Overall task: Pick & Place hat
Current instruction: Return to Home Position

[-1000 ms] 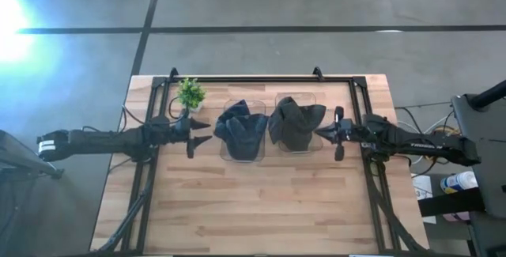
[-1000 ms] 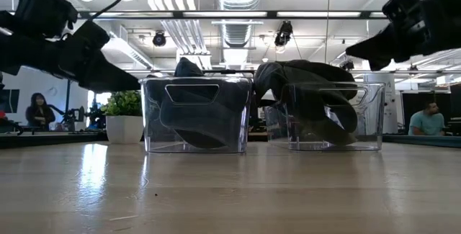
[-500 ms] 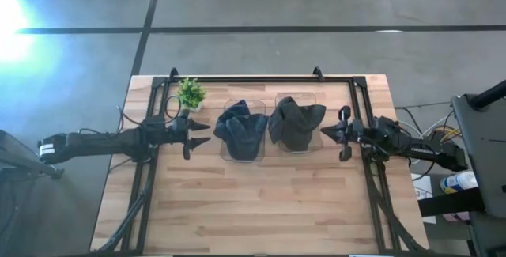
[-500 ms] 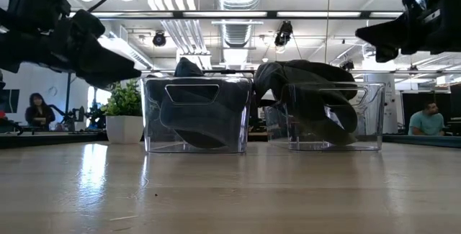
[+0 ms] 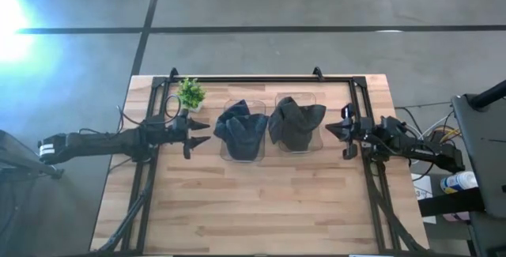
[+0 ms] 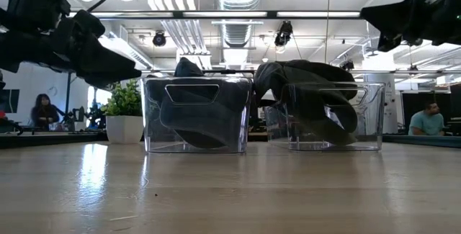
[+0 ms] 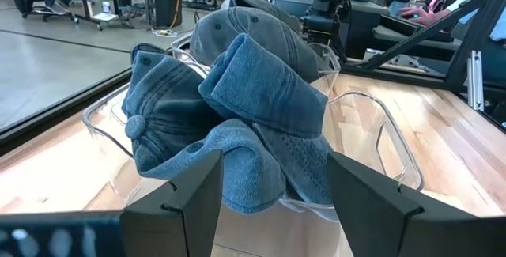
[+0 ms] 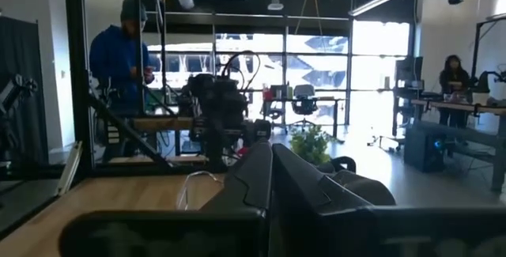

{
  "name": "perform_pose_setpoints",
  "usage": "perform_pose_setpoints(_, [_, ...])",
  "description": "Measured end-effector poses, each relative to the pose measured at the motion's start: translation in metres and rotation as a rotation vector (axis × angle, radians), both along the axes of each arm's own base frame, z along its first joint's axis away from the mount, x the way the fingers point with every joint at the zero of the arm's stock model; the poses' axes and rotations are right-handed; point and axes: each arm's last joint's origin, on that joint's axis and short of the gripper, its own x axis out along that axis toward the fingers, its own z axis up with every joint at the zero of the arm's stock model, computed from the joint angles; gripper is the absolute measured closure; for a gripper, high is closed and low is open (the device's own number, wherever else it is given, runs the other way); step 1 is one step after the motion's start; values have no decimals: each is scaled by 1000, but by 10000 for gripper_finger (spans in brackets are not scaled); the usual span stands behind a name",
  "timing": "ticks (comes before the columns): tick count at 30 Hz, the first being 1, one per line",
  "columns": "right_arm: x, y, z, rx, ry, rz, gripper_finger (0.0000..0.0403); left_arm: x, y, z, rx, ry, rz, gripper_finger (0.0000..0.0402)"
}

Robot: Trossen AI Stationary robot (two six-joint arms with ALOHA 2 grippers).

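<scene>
A blue denim hat (image 5: pixel 241 128) sits crumpled in the left clear bin (image 5: pixel 225 153) and rises above its rim (image 7: pixel 237 122). A dark grey hat (image 5: pixel 295 122) fills the right clear bin (image 5: pixel 278 99) and spills over its wall (image 6: pixel 310 90). My left gripper (image 5: pixel 202 132) hovers open just left of the blue hat's bin, fingers level and pointing at it (image 7: pixel 273 202). My right gripper (image 5: pixel 329 129) hangs shut in the air to the right of the grey hat's bin, raised above bin height (image 6: pixel 367 14).
A small potted plant (image 5: pixel 190 93) stands at the far left, behind my left gripper. A black metal frame (image 5: pixel 253 77) runs along the table's far edge and down both sides. Bare wood lies in front of the bins (image 5: pixel 253 202). People show in the room beyond the table.
My right gripper has drawn back from the grey hat's bin toward the table's right edge and has risen. My left gripper has lifted a little beside the blue hat's bin. Both hats lie as before.
</scene>
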Motion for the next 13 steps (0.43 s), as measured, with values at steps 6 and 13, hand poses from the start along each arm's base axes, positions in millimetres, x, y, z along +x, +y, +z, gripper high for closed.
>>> perform_pose_setpoints(6, [0,0,0,1,6,0,394,0,0,0,-1,1,0,184])
perform_pose_setpoints(13, [0,0,-1,3,7,0,394,0,0,0,-1,1,0,184])
